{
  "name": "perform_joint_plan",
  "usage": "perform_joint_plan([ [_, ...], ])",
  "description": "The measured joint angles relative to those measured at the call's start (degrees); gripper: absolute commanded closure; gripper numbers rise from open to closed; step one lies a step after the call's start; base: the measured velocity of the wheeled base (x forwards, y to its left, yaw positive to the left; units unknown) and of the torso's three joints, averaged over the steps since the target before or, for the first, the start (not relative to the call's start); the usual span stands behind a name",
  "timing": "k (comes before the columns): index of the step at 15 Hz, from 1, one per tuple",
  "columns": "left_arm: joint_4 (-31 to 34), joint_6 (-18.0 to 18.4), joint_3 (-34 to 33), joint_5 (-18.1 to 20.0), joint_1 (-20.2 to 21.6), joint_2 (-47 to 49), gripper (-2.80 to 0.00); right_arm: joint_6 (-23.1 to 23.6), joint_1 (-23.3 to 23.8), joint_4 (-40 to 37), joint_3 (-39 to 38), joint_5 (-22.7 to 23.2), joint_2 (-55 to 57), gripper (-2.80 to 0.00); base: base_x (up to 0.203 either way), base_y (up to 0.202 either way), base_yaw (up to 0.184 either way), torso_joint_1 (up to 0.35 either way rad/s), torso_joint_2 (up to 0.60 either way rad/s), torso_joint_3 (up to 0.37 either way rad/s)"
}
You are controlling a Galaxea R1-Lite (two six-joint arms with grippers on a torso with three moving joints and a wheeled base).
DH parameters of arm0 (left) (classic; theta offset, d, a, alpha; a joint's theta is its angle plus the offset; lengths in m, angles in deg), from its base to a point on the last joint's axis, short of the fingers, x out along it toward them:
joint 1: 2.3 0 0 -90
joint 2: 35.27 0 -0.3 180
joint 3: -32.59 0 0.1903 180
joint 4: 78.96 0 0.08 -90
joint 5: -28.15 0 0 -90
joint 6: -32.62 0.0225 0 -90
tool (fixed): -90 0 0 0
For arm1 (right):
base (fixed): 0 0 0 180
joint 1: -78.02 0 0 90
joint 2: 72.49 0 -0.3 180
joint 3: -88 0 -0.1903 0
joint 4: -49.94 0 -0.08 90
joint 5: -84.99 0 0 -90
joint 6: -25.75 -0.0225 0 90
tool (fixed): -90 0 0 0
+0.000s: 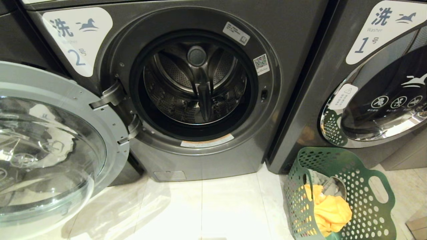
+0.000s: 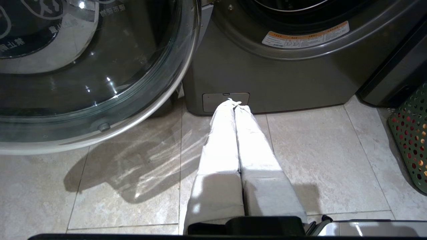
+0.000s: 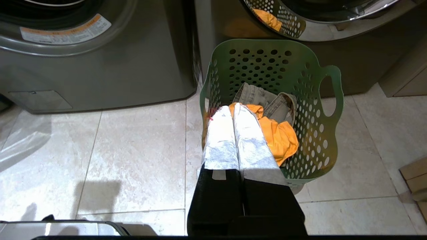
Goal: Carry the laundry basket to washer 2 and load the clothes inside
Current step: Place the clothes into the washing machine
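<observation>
I see my left gripper (image 2: 235, 104) closed and empty above the floor tiles (image 2: 133, 186). My right gripper (image 3: 232, 107) is closed, empty, over the laundry basket (image 1: 363, 203), which stands on the floor before washer 1 (image 1: 367, 83) with the clothes (image 1: 330, 213) inside. Beyond, washer 2 (image 1: 186, 156) stands with its door (image 1: 50, 140) swung open and its drum (image 1: 195, 86) bare.

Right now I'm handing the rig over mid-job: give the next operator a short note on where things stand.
Left gripper: shut, empty, above bare floor before washer 2.
Right gripper: shut, empty, above the laundry basket.
Washer 2's door is swung open; its drum looks empty.
Basket stands on the floor in front of washer 1, right of washer 2, holding the clothes.
Done: basket brought near, door open.
Left: load every garment.
</observation>
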Motion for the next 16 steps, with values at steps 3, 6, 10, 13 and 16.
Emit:
perform_joint_plan([
  [3, 0.0, 0.0, 0.0, 0.0, 0.0, 0.0, 0.00, 0.0, 0.0, 0.0, 0.0, 0.0, 0.0, 0.00, 0.000, 0.000, 0.000, 0.000, 0.00, -0.201],
  [6, 0.0, 0.0, 0.0, 0.0, 0.0, 0.0, 0.00, 0.0, 0.0, 0.0, 0.0, 0.0, 0.0, 0.00, 0.000, 0.000, 0.000, 0.004, 0.01, -0.194],
  [10, 0.0, 0.0, 0.0, 0.0, 0.0, 0.0, 0.00, 0.0, 0.0, 0.0, 0.0, 0.0, 0.0, 0.00, 0.000, 0.000, 0.000, 0.005, 0.00, -0.195],
  [13, 0.0, 0.0, 0.0, 0.0, 0.0, 0.0, 0.00, -0.1, 0.0, 0.0, 0.0, 0.0, 0.0, 0.00, 0.000, 0.000, 0.000, 0.004, 0.00, -0.195],
  [16, 0.0, -0.1, 0.0, 0.0, 0.0, 0.0, 0.00, -0.1, 0.0, 0.0, 0.0, 0.0, 0.0, 0.00, 0.000, 0.000, 0.000, 0.001, 0.00, -0.094],
])
